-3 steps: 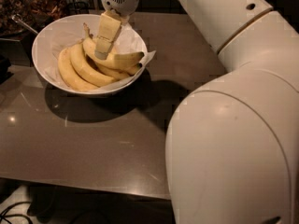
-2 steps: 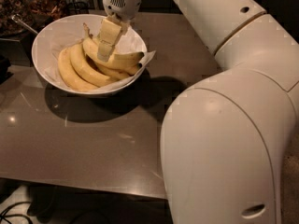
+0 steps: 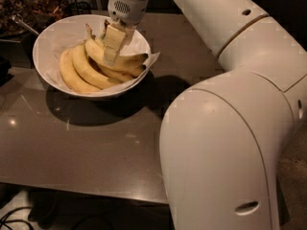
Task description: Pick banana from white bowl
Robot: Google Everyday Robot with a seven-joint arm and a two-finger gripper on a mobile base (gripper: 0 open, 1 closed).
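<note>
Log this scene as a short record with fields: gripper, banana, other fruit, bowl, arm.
gripper: gripper lowered into the white bowl, right over the banana
banana: topmost of the bunch, lying in the bowl across the others
other fruit: other bananas beneath it, toward the bowl's left side
bowl: lined with paper, standing on the table at its far left
arm: white arm fills the right foreground

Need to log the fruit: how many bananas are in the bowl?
4 in the white bowl: two bananas side by side at left, the banana under the gripper, one just below it at right. More may be hidden.
</note>
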